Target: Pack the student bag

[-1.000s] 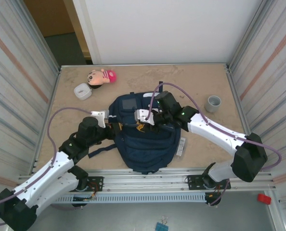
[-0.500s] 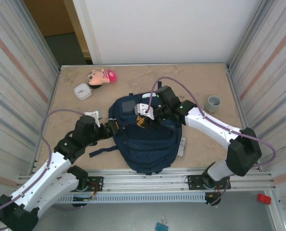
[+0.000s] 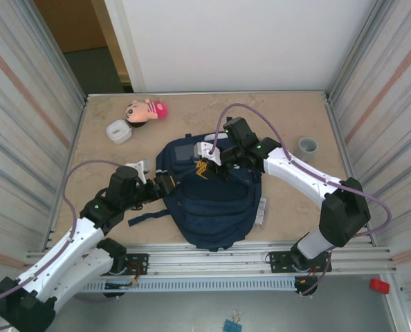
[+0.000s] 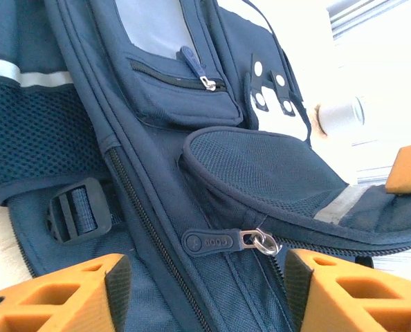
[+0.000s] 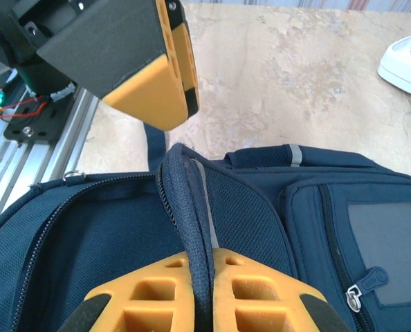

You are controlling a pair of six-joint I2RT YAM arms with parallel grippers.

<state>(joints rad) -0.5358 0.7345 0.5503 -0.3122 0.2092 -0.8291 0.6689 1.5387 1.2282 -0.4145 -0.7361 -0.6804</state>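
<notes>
On the bag (image 3: 212, 207), your right gripper (image 5: 202, 273) pinches the zip edge, while your left gripper (image 4: 205, 277) stands open, empty.

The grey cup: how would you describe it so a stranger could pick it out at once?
Find the navy backpack in the middle of the table. To its right, near the right wall, a small grey cup stands alone. It is round and open-topped, unlike the doll and white box at the far left.

The student bag (image 3: 209, 207) was matt navy woven cloth with mesh panels; zipper ring (image 4: 263, 241) shiny metal; tabletop (image 3: 281, 114) matt mottled beige.
</notes>
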